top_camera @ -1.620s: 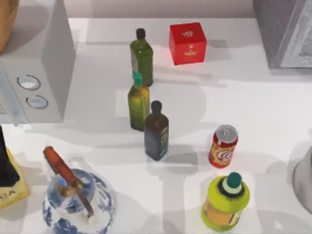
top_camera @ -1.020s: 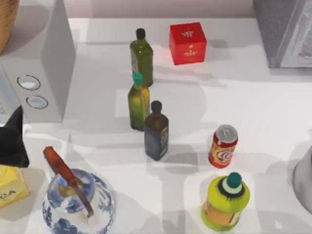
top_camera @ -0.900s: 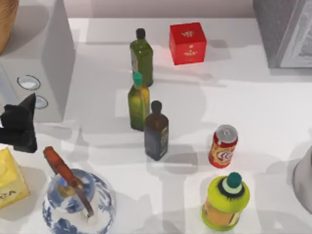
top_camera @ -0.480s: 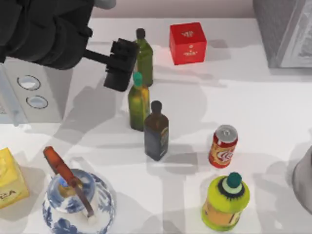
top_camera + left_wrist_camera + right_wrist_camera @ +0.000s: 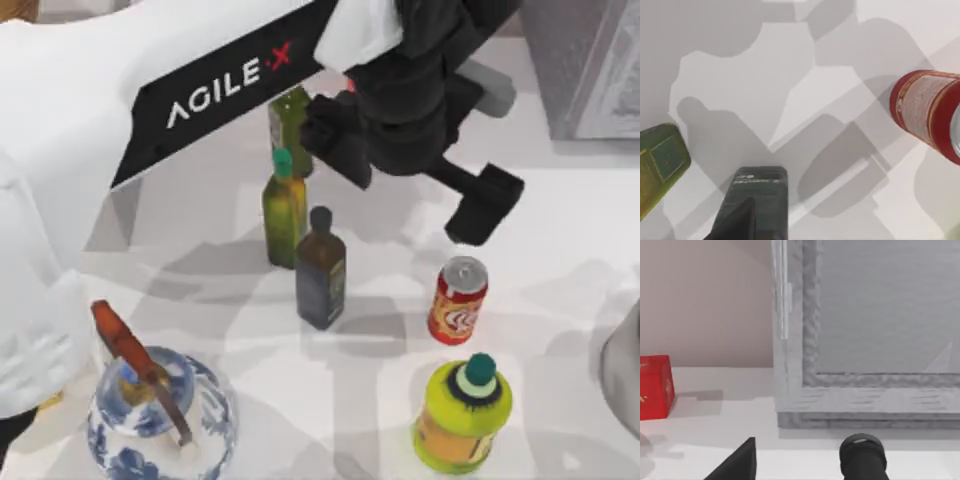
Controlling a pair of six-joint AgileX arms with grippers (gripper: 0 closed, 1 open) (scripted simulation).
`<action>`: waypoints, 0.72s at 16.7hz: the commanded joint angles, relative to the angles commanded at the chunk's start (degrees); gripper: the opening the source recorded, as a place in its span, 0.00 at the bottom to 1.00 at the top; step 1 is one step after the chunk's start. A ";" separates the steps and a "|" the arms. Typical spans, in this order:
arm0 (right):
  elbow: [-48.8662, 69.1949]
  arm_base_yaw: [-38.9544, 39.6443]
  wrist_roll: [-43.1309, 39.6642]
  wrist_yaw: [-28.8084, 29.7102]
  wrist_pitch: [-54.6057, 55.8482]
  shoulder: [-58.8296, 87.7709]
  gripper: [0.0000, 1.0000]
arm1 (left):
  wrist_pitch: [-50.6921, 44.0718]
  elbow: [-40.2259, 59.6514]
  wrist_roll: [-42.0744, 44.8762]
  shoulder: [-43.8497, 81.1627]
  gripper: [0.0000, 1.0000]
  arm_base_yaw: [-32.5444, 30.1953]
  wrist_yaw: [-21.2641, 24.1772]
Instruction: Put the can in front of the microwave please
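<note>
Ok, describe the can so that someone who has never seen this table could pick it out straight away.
Start at the white table in the top view and go to its right half, toward the near edge. There the can stands upright just below the left gripper, with a lime-green bottle right in front of it. It is red with a silver top, and shorter than every bottle around it.

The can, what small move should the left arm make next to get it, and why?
Probably carry the left gripper a little farther toward the can and lower it. The gripper hangs just beyond the can's silver top, and the can stands upright, untouched, beside the lime-green bottle.
</note>
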 joint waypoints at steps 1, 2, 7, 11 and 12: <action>0.00 0.00 0.00 0.00 0.00 0.00 1.00 | -2.09 3.87 -0.14 3.50 1.00 -1.48 -0.12; 0.00 0.00 0.00 0.00 0.00 0.00 1.00 | -3.89 7.26 -0.26 6.52 1.00 -2.79 -0.27; 0.00 0.00 0.00 0.00 0.00 0.00 1.00 | -8.46 16.06 -0.55 14.53 1.00 -6.28 -0.89; 0.00 0.00 0.00 0.00 0.00 0.00 1.00 | -8.46 16.06 -0.55 14.53 1.00 -6.28 -0.89; 0.00 0.00 0.00 0.00 0.00 0.00 1.00 | -8.35 15.93 -0.54 14.50 1.00 -6.01 -0.82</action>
